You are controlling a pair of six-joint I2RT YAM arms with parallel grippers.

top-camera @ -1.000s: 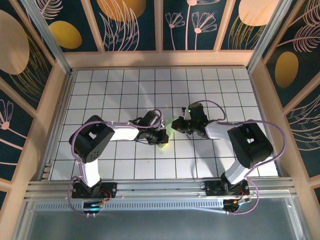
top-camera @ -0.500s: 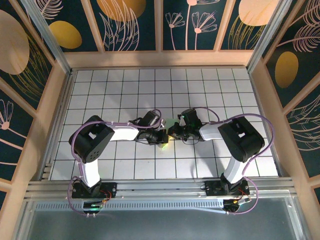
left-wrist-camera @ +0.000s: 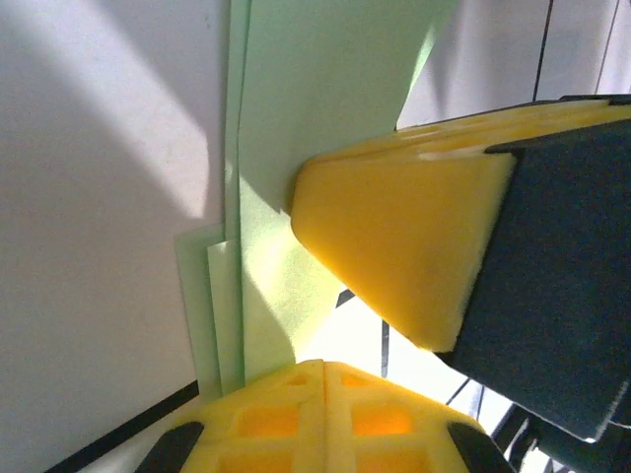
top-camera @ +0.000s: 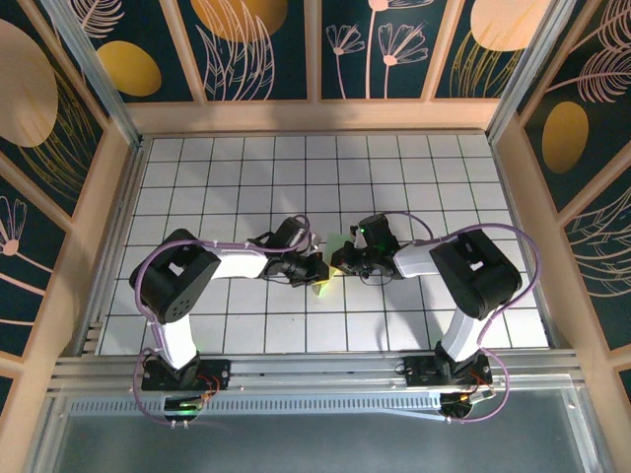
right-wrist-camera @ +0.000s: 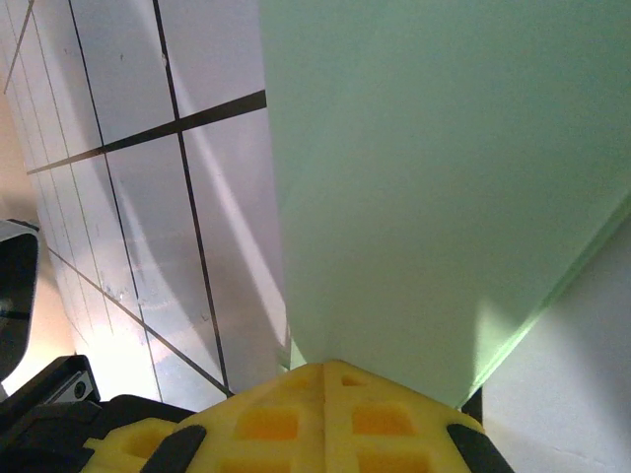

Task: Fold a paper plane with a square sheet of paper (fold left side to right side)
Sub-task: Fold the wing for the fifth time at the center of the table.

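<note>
Near the desk's [top-camera: 197, 168] middle, the left gripper [top-camera: 314, 270] and right gripper [top-camera: 345, 259] met over the folded pale-green paper [top-camera: 333, 246]. The left wrist view showed yellow pads [left-wrist-camera: 394, 246] clamped on stacked layers; the right gripper held a tapering flap. Folding looked well advanced, a finished dart not yet evident. Its long axis seemingly ran near-to-far; which end was the nose, I could not tell.

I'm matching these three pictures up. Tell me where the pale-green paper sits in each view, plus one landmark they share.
Top external: the pale-green paper is a small patch at mid-table, between the two arms' heads.
Left wrist: the paper runs down the centre as stacked folded layers, a yellow pad lying over it.
Right wrist: the paper covers the centre and right.
Shared landmark: the white grid tiles with dark lines.
</note>
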